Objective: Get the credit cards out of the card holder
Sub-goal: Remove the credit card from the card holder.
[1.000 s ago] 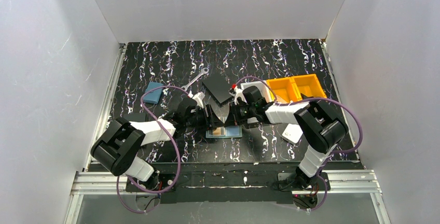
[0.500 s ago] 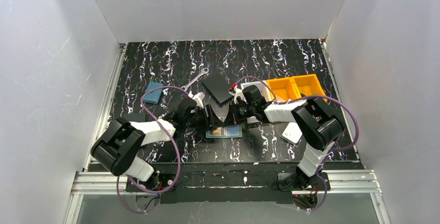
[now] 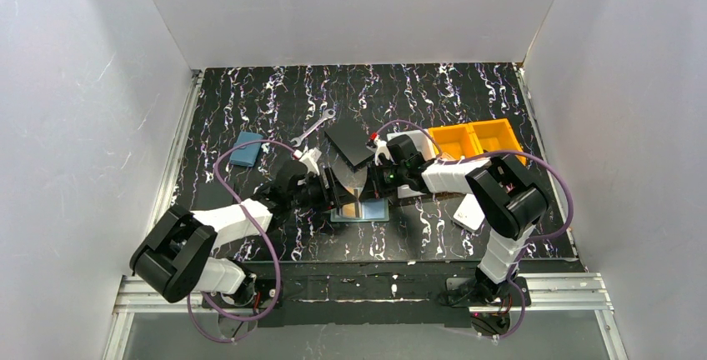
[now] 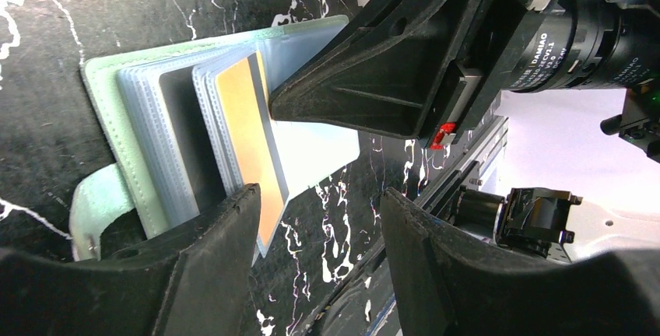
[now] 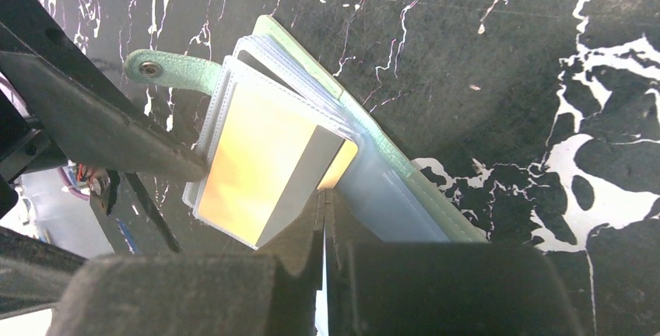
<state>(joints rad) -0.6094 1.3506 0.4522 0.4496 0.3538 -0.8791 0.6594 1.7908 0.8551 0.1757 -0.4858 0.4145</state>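
The card holder point(image 4: 101, 95) point(image 5: 405, 173) point(image 3: 360, 211), mint green, lies open on the black table with its clear sleeves fanned up. A tan credit card point(image 4: 243, 130) point(image 5: 261, 153) with a grey stripe sticks partly out of a sleeve. My right gripper point(image 5: 324, 193) point(image 3: 368, 183) is shut, its tip pressed against the card and sleeve from the right. My left gripper point(image 4: 317, 194) point(image 3: 331, 192) is open; one finger point(image 5: 101, 126) touches the sleeves' edge, and the card's free end lies beside it. No light blue card shows.
Behind the grippers lie a black square plate point(image 3: 350, 143), a wrench point(image 3: 315, 127) and a blue pouch point(image 3: 245, 149). Orange bins point(image 3: 477, 141) stand at the back right, and a white box point(image 3: 469, 212) lies by the right arm. The holder's strap point(image 5: 152, 68) curls up.
My left arm's elbow has swung outward to the left and towards the near edge, and its jaws have widened a little. The right gripper has stayed on the holder.
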